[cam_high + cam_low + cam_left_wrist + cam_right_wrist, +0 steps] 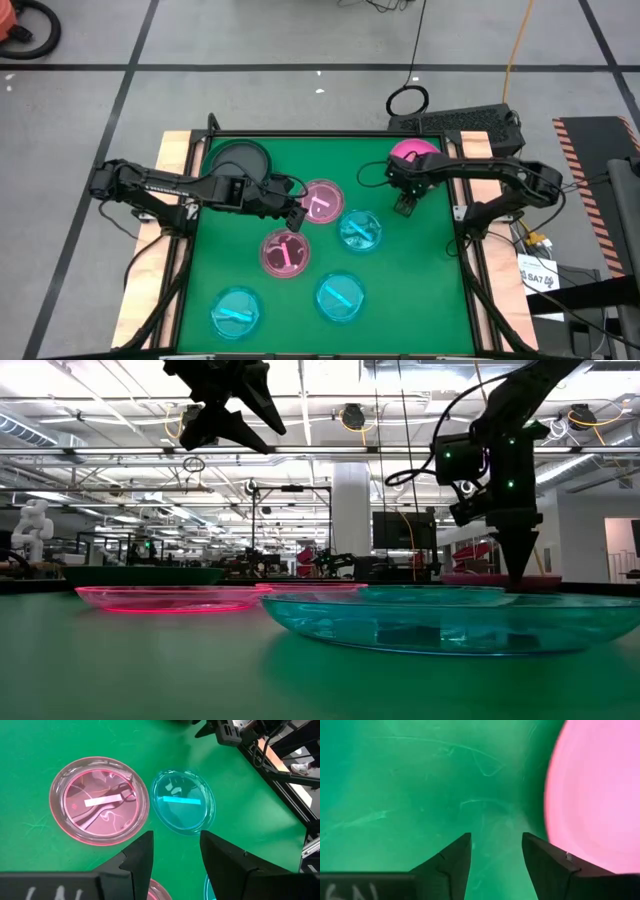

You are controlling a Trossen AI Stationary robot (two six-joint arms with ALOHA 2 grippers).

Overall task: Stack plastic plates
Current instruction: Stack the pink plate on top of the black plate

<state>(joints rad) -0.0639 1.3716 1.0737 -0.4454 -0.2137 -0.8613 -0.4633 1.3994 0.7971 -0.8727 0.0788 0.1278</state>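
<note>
On the green desk (220, 250), going left to right in the high view: a translucent cyan plate (236, 309) lies at the near left, and a dark plate (240, 157) sits at the far left corner. The left gripper (297, 217) hangs between two translucent pink plates, one nearer (285, 252) and one farther (322, 200), its fingers (137, 860) apart and holding nothing. A second cyan plate (340, 297) lies near the front, a third (360, 231) just right of the farther pink one. The right gripper (404, 206) points down at bare desk beside the opaque magenta plate (411, 152), fingers (547, 862) apart, empty.
</note>
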